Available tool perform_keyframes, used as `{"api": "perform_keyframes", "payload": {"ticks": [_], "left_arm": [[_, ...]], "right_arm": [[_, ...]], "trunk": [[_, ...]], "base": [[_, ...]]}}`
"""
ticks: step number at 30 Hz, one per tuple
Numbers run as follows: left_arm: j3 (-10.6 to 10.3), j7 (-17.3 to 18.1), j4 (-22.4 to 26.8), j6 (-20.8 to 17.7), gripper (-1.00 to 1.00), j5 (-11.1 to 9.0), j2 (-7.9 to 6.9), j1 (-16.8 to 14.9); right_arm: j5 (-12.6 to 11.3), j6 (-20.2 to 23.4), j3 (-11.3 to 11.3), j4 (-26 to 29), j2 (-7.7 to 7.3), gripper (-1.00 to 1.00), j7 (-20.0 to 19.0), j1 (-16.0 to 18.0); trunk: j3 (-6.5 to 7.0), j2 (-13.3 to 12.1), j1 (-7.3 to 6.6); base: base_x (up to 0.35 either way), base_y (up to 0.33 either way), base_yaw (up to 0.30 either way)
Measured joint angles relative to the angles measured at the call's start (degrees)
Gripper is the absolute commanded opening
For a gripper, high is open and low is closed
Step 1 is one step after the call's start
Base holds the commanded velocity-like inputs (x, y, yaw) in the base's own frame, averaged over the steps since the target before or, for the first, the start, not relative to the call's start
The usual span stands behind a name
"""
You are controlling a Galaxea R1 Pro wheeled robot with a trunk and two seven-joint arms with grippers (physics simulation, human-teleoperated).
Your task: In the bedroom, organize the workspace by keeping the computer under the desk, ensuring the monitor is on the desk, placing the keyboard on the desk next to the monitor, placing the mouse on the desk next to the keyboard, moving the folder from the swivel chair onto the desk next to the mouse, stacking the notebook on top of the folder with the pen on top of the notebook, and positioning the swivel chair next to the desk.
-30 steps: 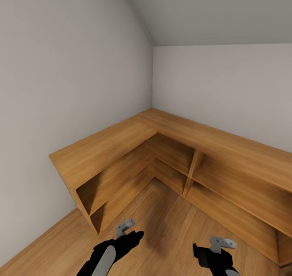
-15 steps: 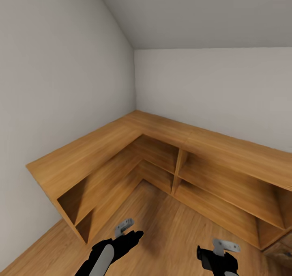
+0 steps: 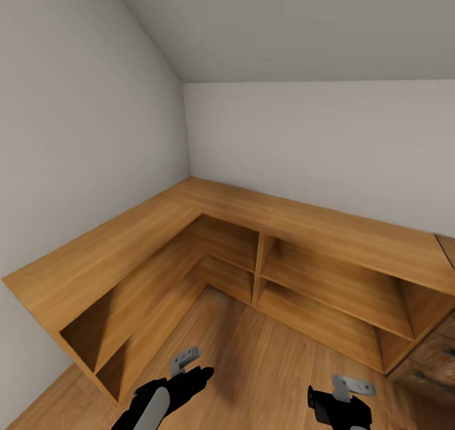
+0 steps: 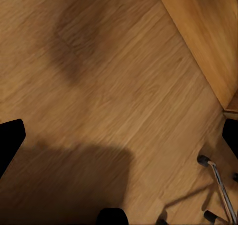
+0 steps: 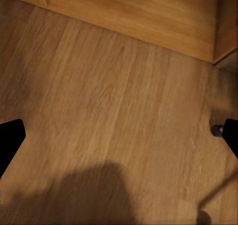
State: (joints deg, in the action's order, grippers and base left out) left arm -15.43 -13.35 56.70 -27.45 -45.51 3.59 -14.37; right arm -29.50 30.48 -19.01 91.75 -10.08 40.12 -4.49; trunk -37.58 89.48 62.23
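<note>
Looking down along the right end effector (image 5: 119,135) at a wooden plank floor (image 5: 114,101). Two black fingertips (image 5: 10,138) sit far apart at opposite sides of the picture, floor bare between them. A lighter wooden board (image 5: 139,11), part of some low furniture, runs along the floor's far edge. A broad dark shadow (image 5: 104,195) lies across the near planks. A small dark caster (image 5: 217,130) sits beside one fingertip, and a thin leg (image 5: 218,187) slants nearby.
</note>
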Motion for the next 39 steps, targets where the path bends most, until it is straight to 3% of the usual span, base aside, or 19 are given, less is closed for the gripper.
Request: {"api": "perform_keyframes", "payload": {"ticks": [22,26,27,29,33,39], "left_arm": [[-0.1,-0.1,-0.7,0.1,1.0,0.0,-0.08,0.1],[0.7,-0.2,-0.8,-0.1,1.0,-0.5,0.01,0.0],[1.1,-0.2,-0.8,-0.1,1.0,-0.7,0.01,0.0],[3.9,-0.3,-0.4,-0.5,1.0,-2.8,0.05,0.0],[6.0,-0.4,-0.1,-1.0,1.0,-5.9,-0.04,0.0],[6.7,-0.5,0.0,-1.3,1.0,-7.2,0.0,0.0]], "right_arm": [[-0.1,0.0,0.0,0.0,-0.07,1.0,-0.2,0.0],[-0.1,0.0,0.0,0.0,-0.08,1.0,-0.2,-0.1],[-0.1,0.0,0.0,0.0,-0.08,1.0,-0.2,-0.1],[-0.1,0.0,0.0,0.0,-0.02,1.0,-0.1,-0.2],[-0.1,0.0,0.0,0.0,0.01,1.0,-0.1,-0.2],[-0.1,0.0,0.0,0.0,0.02,1.0,0.0,-0.2]], "trunk": [[1.32,0.0,0.0],[1.55,0.0,0.01],[1.61,0.0,0.01],[1.55,0.4,0.23],[1.07,2.0,1.11],[0.34,4.4,2.42]], "base": [[0.208,0.201,-0.257],[0.035,0.026,-0.262],[0.014,0.011,-0.262],[0.008,0.006,-0.262],[0.004,0.003,-0.261],[0.001,0.001,-0.26]]}}
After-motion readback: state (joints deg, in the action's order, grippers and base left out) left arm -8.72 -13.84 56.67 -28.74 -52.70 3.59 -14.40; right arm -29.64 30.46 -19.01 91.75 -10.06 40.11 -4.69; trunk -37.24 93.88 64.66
